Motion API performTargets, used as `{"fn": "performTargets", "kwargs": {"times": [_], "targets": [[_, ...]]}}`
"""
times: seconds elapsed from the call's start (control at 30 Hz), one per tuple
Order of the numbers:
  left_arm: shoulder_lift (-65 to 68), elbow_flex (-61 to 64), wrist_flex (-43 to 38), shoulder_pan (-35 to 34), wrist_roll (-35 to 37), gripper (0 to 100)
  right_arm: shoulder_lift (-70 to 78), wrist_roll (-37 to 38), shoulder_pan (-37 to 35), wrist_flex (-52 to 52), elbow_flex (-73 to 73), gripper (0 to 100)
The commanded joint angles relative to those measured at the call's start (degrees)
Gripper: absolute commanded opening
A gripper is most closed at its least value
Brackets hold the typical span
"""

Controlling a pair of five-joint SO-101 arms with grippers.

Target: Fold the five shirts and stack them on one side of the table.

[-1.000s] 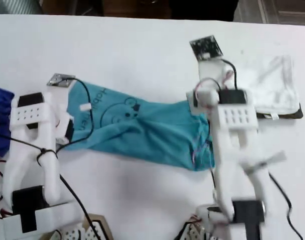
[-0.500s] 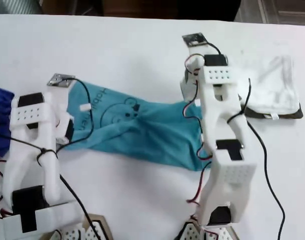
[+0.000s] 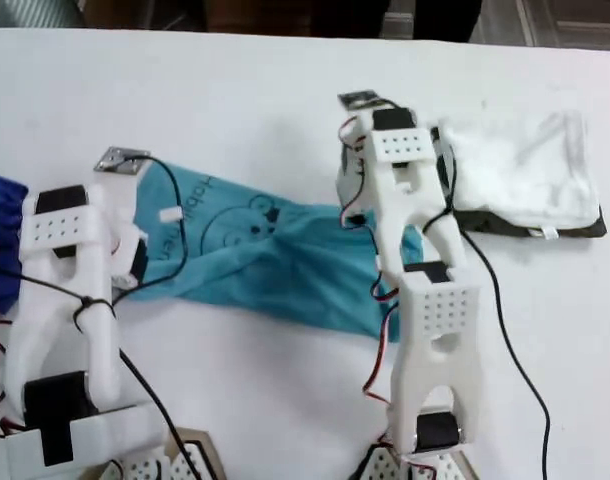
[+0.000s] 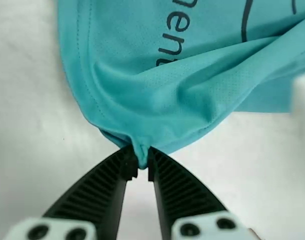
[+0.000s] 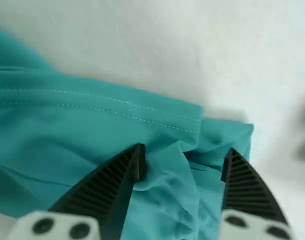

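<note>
- A spread shirt [image 3: 275, 260] lies across the middle of the worktop [image 3: 235, 90], between the two arms.
- The left gripper [image 4: 140, 167] pinches its left end.
- The right gripper [image 5: 185, 155] sits on its right end, jaws apart astride a fold.
- A folded pile [image 3: 525, 170] lies just right of that end.
- Another shirt [image 3: 0, 230] lies at the worktop's left edge.

two white plastic arms [image 3: 440, 320], black servo blocks [image 3: 55, 400], red and black cables [image 3: 175, 200], ribbed black fingers [image 4: 100, 192]
</note>
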Motion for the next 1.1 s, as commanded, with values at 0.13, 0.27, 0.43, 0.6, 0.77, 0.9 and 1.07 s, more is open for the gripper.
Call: {"fn": "performTargets", "kwargs": {"times": [0.13,0.27,0.43,0.6,0.77,0.9,1.07], "targets": [[-0.26,-0.22,-1.49,0.18,-0.35,3,-1.45,7.82,-0.31,5.85,-2.02,24.4],[-0.26,-0.22,-1.49,0.18,-0.35,3,-2.86,10.99,-0.04,4.79,-2.46,24.4],[-0.26,-0.66,-1.49,0.18,-0.35,3,-2.77,12.84,-0.57,4.26,-1.93,23.6],[-0.26,-0.66,-1.49,0.18,-0.35,3,-3.38,12.92,-0.22,3.38,-2.46,0.2],[-0.26,-0.57,-1.49,0.18,-0.35,3,-6.11,12.84,0.84,3.3,-5.36,2.2],[-0.26,-0.66,-1.32,0.44,-0.26,3,-12.26,13.01,1.19,3.38,-8.88,2.1],[-0.18,-3.74,0.53,1.14,-0.09,3,-20.7,13.19,1.01,3.38,-9.23,2.1]]}}
